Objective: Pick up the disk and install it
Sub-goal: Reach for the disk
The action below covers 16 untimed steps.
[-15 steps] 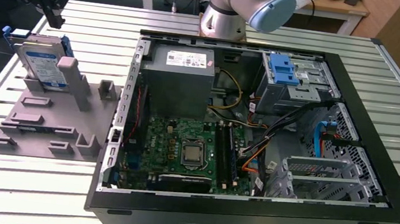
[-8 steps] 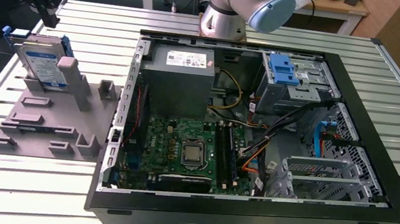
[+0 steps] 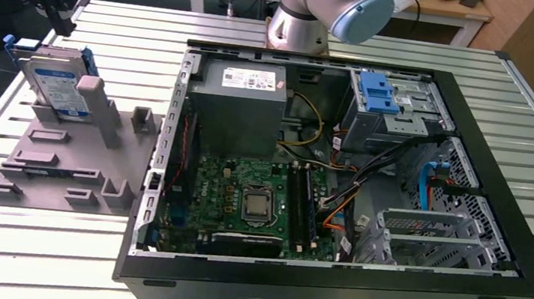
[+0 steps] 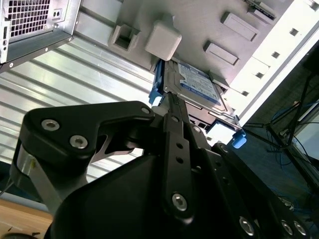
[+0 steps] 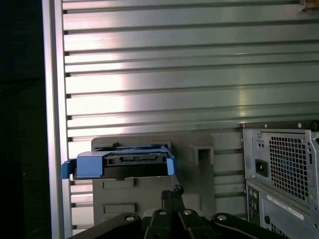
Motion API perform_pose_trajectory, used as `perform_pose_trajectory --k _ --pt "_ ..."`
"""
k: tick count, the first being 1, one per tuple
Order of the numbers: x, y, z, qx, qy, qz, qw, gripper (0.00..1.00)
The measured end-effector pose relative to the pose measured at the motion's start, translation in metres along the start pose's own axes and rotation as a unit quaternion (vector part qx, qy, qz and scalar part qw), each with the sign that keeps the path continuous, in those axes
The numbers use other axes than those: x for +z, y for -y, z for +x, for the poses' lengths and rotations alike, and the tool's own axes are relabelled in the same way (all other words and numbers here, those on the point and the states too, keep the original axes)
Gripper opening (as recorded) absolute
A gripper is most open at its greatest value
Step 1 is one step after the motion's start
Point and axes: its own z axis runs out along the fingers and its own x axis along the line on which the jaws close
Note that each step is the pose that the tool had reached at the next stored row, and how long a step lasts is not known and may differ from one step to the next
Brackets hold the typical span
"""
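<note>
The disk [image 3: 58, 84] is a silver drive with a white-and-blue label in a blue bracket. It stands upright in a slot of the grey holder [image 3: 64, 164], at the exterior view's left beside the open computer case [image 3: 492, 296]. My gripper [image 3: 63, 21] hangs above and behind the disk, apart from it. In both wrist views the disk [image 4: 197, 82] [image 5: 122, 162] lies just beyond my gripper [image 4: 171, 102] [image 5: 172, 191]. The thin fingers are shut together with nothing between them.
Inside the case sit a grey power supply [image 3: 241, 109], a green motherboard [image 3: 251, 200] and a silver drive cage with a blue latch [image 3: 384, 95]. The arm's base [image 3: 301, 25] stands behind the case. The ribbed metal table [image 3: 33, 259] ends just left of the holder.
</note>
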Motion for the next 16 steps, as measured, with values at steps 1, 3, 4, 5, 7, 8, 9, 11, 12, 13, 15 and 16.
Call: perform_pose_trajectory --k 1,3,4,5,7,8,9,11,12,13,15,16 --pt "0.0 0.0 0.0001 0.0 0.0 0.0 1.0 0.11" --pt "0.0001 0.0 0.0002 0.0 -0.0001 0.0 1.0 0.11" --pt "0.0001 0.0 0.0003 0.0 -0.0001 0.0 1.0 0.11" --pt "0.0001 0.0 0.0004 0.0 -0.0002 0.0 1.0 0.11" --pt "0.0002 0.0001 0.0006 0.0 -0.0003 0.0 1.0 0.11" --pt "0.0002 0.0 0.0008 0.0 -0.0003 0.0 1.0 0.11" --pt "0.0003 0.0001 0.0009 0.0 -0.0003 0.0 1.0 0.11" --pt "0.0004 0.0001 0.0013 0.0 -0.0003 0.0 1.0 0.11" --pt "0.0005 0.0001 0.0019 0.0 -0.0004 0.0 1.0 0.11" --pt "0.0006 0.0001 0.0026 0.0 -0.0004 0.0 1.0 0.11" --pt "0.0007 0.0 0.005 0.0 -0.0004 0.0 1.0 0.11" --pt "0.0007 -0.0002 0.0066 0.0 -0.0003 0.0 1.0 0.11"
